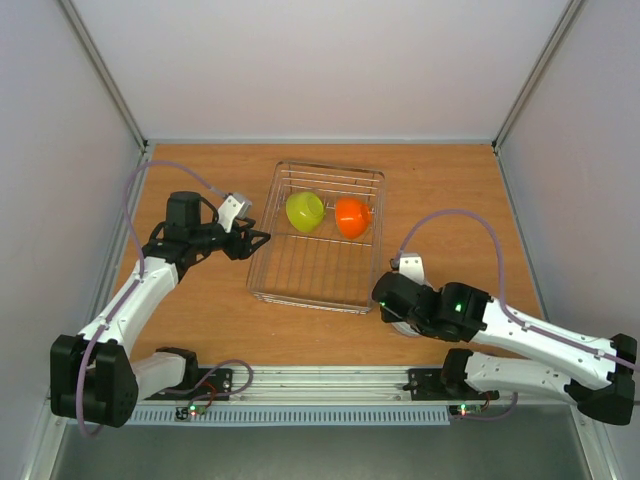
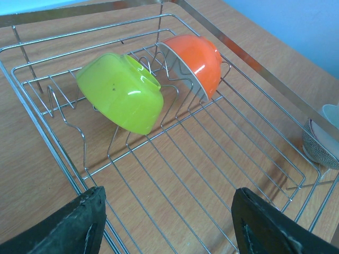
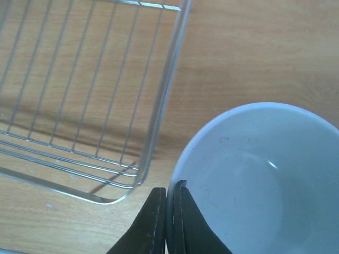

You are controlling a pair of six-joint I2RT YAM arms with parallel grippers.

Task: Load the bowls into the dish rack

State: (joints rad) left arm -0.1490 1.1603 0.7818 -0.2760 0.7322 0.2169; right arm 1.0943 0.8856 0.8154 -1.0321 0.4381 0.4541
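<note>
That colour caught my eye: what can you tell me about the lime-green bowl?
The lime-green bowl is small, round and glossy, plastic by its look, with a tiny dark speck on its outer wall. It lies tipped on its side, propped on upright wire prongs in the far half of the dish rack, just left of the orange bowl.
</note>
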